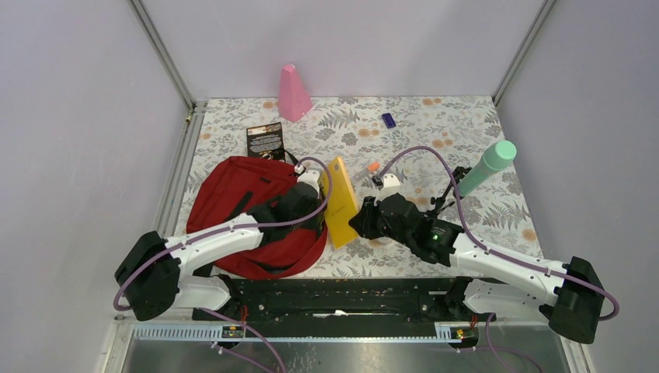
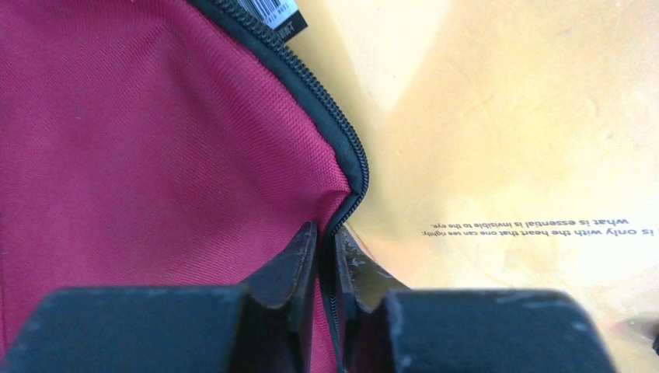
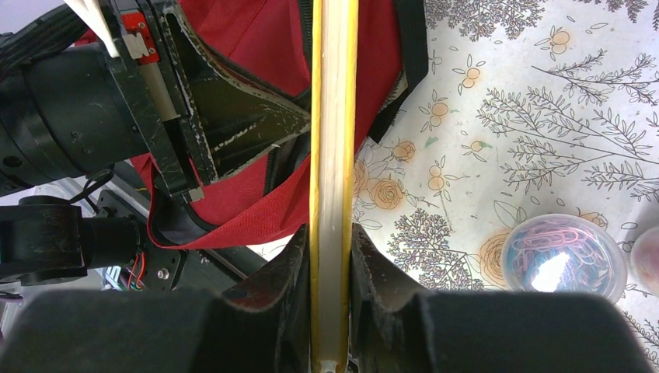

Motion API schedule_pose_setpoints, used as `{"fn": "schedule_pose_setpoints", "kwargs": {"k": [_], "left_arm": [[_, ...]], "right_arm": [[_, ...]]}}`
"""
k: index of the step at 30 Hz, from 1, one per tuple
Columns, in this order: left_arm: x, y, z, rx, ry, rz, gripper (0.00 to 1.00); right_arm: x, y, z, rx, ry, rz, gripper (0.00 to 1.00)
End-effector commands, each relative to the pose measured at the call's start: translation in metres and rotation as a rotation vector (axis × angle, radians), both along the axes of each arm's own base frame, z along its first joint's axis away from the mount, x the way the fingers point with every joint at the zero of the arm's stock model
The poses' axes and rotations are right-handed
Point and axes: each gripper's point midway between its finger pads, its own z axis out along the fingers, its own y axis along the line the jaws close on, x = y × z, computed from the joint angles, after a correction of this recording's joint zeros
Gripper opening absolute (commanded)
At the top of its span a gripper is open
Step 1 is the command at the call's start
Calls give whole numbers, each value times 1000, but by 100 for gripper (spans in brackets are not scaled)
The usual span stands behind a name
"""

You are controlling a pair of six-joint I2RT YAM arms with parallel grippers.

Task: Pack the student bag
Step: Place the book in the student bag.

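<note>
The dark red student bag [image 1: 241, 203] lies at the left of the floral table. My left gripper [image 1: 314, 203] is shut on the bag's black zipper edge [image 2: 348, 159] and holds the opening up. My right gripper [image 1: 356, 223] is shut on a yellow book [image 1: 340, 200], held on edge right beside the bag's opening. In the right wrist view the book [image 3: 332, 116] runs straight up between my fingers, with the red bag [image 3: 249, 47] and the left gripper behind it. In the left wrist view the book's yellow cover [image 2: 505, 116] fills the right side.
A black booklet [image 1: 266, 141] lies behind the bag. A pink cone-shaped object [image 1: 293, 93], a small purple item [image 1: 388, 120], a green bottle [image 1: 487, 166] and an orange-tipped pen [image 1: 370, 169] stand further back. A clear round box of paper clips [image 3: 561, 256] sits right of my right gripper.
</note>
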Motion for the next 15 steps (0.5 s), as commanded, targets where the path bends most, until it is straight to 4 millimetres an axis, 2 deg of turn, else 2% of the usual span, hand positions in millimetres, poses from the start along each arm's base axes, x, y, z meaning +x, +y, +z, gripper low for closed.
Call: {"fn": "schedule_pose_setpoints", "kwargs": {"k": [1,3,10,12,15], "left_arm": [[19,-1,38,-43,-107,60,7],[21,4,46,-39,-130,75,0],[24,15,87,-12,-157,18,0],[25,22,99,-33,-152,-7,0],[34,41,117,-51,-137,-34,0]], "right_arm": [[16,16,57,149,-98,-22,0],[17,15,58,148,-103,-29,0],[22,12,63,85,-140,-24,0],[26,7,67,46,-172,-27,0],[31,3,79,-1,-229,-19,0]]}}
